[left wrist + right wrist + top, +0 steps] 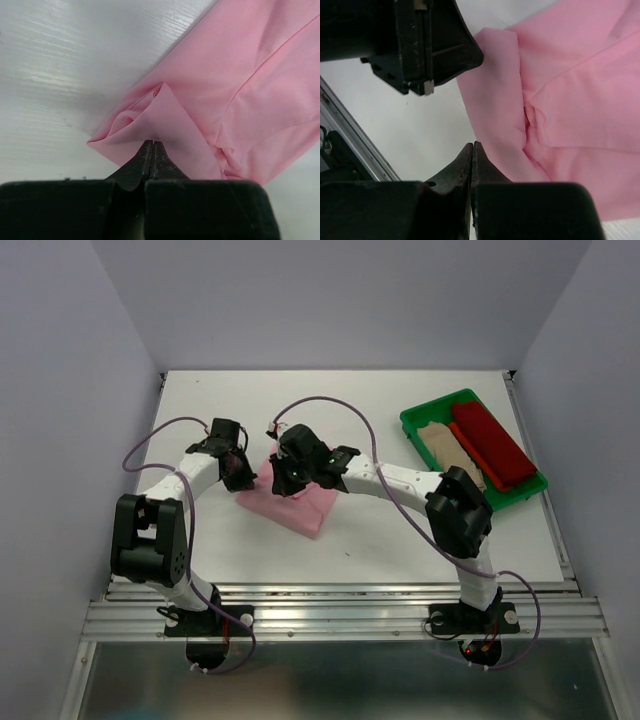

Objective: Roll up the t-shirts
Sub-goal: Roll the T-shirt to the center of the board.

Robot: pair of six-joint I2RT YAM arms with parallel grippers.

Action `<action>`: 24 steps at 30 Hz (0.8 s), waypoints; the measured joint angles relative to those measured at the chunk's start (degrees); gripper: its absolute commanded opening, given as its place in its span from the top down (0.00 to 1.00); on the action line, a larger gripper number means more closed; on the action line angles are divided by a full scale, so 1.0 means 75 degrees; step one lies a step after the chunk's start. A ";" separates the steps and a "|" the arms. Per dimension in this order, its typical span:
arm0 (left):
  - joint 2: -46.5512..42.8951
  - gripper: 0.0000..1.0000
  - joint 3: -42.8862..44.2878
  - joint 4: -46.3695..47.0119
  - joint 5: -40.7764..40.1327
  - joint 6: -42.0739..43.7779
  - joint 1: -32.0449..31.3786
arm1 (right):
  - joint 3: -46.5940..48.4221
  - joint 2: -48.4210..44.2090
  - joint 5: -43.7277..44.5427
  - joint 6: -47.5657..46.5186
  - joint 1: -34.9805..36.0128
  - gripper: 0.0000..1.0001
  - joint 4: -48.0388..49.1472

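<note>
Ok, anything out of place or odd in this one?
Nothing spilled or damaged. The pink t-shirt lies skewed on the table, one corner bunched near the left gripper; the green tray sits angled too.

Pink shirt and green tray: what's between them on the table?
In the top view, only bare table, with the right arm stretched above it toward the pink shirt; nothing else lies before the tray.
</note>
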 measured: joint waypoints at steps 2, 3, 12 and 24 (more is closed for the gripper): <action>-0.0009 1.00 0.0044 -0.0041 -0.0012 0.0000 0.0000 | 0.0198 0.0405 -0.0058 0.0085 0.0000 0.99 0.0090; -0.0009 1.00 0.0067 -0.0058 -0.0020 0.0003 0.0000 | 0.0256 0.0600 -0.0055 0.0146 0.0000 0.99 0.0111; -0.0449 1.00 0.0128 -0.0254 -0.0023 0.0017 -0.0003 | 0.0361 0.1775 0.0102 0.0475 0.0000 0.99 0.0449; -0.0702 1.00 -0.0076 -0.0061 0.0393 -0.0239 -0.0490 | -0.0877 -0.0087 0.0315 0.0329 -0.0003 0.99 0.0254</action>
